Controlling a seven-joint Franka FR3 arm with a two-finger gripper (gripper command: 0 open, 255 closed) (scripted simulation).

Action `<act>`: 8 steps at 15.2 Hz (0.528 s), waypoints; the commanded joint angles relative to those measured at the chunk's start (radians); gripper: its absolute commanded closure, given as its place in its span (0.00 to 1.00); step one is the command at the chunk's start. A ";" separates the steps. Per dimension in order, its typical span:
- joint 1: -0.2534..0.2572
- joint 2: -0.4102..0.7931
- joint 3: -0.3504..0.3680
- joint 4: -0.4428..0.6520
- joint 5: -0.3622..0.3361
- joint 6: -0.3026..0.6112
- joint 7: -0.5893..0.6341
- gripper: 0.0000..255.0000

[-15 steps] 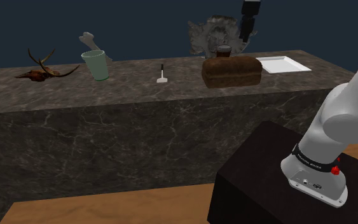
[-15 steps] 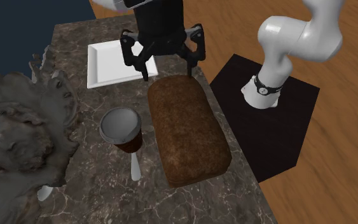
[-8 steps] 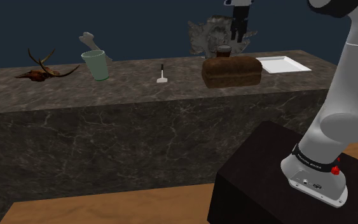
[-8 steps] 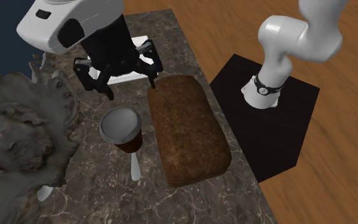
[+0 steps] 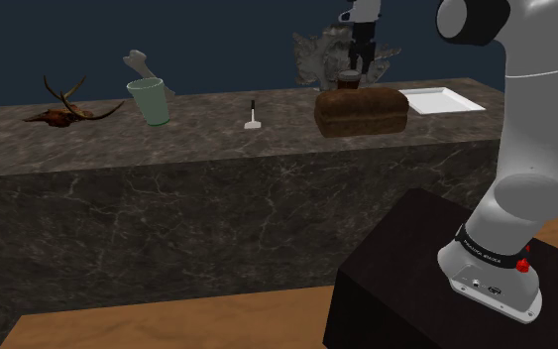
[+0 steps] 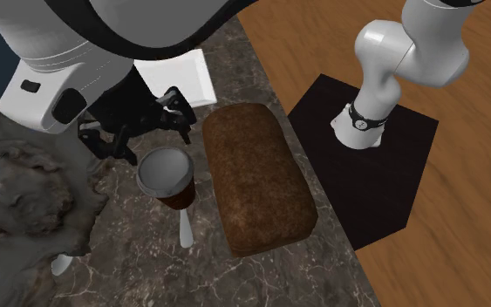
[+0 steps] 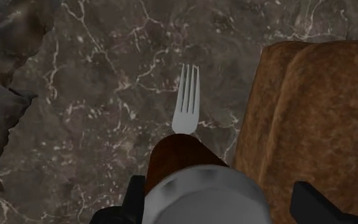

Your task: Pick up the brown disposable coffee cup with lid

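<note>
The brown disposable cup [image 6: 179, 195] with a grey lid [image 6: 165, 170] stands upright on the dark marble counter [image 6: 139, 262], right beside a long brown bread loaf [image 6: 257, 179]. My black gripper [image 6: 151, 139] hangs open just above and slightly behind the cup, its fingers [image 6: 117, 150] spread wider than the lid. In the wrist view the cup [image 7: 179, 156] sits between the open fingers [image 7: 134, 194], close to one and apart from the other. In the shoulder view the cup [image 5: 349, 79] peeks out behind the loaf [image 5: 361, 111], below the gripper [image 5: 363, 61].
A fork [image 7: 185, 102] lies on the counter just past the cup. A white tray [image 5: 443, 99] sits beyond the loaf's end. A rough grey lump [image 6: 17, 192] stands close on the cup's other side. A green cup [image 5: 150, 101] and an antlered skull [image 5: 68, 109] stand far along the counter.
The gripper has travelled from above the white tray and the loaf's end over to the cup, and now hovers above its lid, still open. The cup has not moved.
</note>
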 commanded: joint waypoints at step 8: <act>0.004 0.002 0.001 -0.045 0.001 0.047 -0.006 1.00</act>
